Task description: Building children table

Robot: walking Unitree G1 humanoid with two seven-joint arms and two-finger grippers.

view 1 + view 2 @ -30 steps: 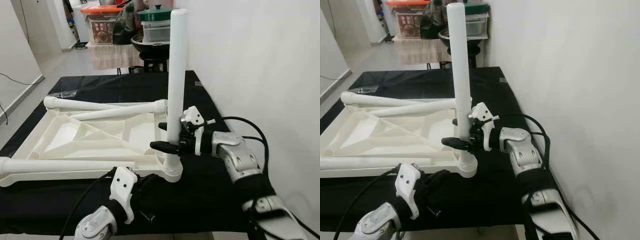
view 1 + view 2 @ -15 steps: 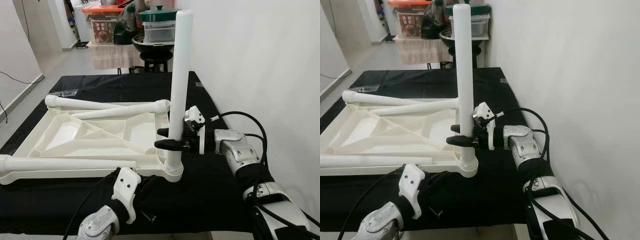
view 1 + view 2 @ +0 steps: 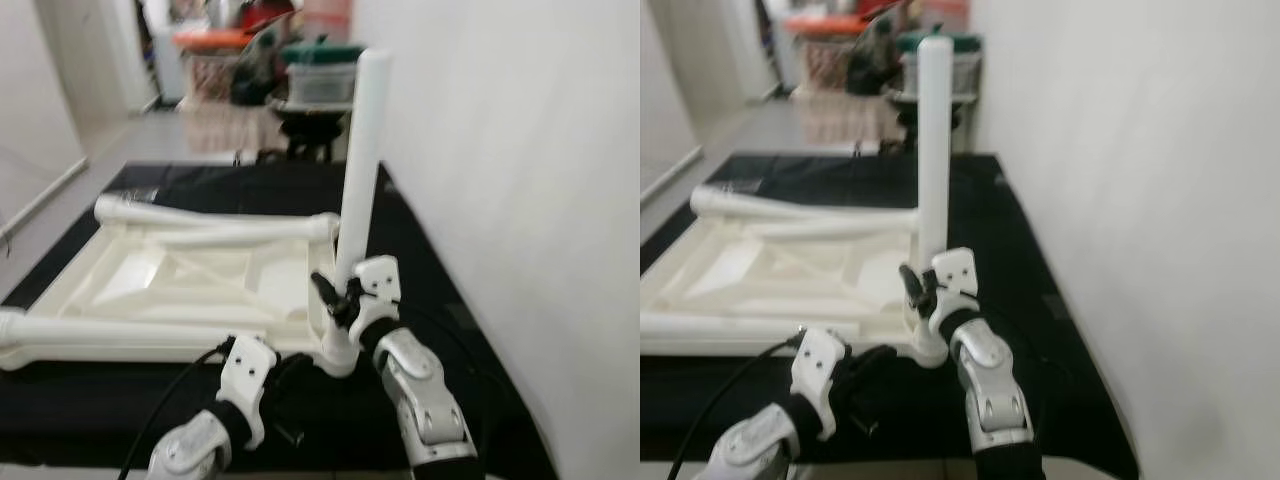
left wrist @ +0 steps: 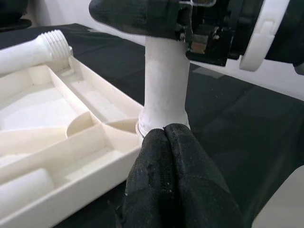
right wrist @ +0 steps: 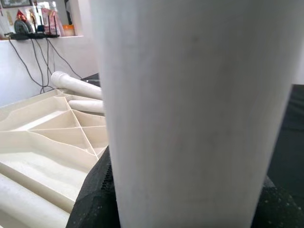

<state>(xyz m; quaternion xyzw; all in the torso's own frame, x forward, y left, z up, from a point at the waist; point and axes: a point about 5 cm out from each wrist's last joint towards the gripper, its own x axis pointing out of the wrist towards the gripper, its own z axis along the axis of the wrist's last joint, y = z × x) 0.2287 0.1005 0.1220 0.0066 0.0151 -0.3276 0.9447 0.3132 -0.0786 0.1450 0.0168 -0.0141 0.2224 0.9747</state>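
The white tabletop (image 3: 200,275) lies upside down on the black cloth. A white leg (image 3: 362,150) stands upright in its near right corner socket. My right gripper (image 3: 335,295) is shut on this leg low down, just above the socket; in the right wrist view the leg (image 5: 190,95) stands close up between the black fingers (image 5: 92,199). My left gripper (image 4: 165,135) is shut and empty, with its tips right at the foot of the leg (image 4: 164,85). Three loose legs lie on the tabletop, two toward the far edge (image 3: 210,218) and one along the near edge (image 3: 120,330).
A white wall (image 3: 520,200) runs close along the right side of the table. Behind the table's far end stand boxes and a lidded pot (image 3: 310,85). Bare black cloth (image 3: 470,330) lies between the tabletop and the wall. The eye views are blurred.
My right arm has swung from the right of the leg round to its near side, still holding the leg. The head views have shifted and blurred. The left arm has hardly moved.
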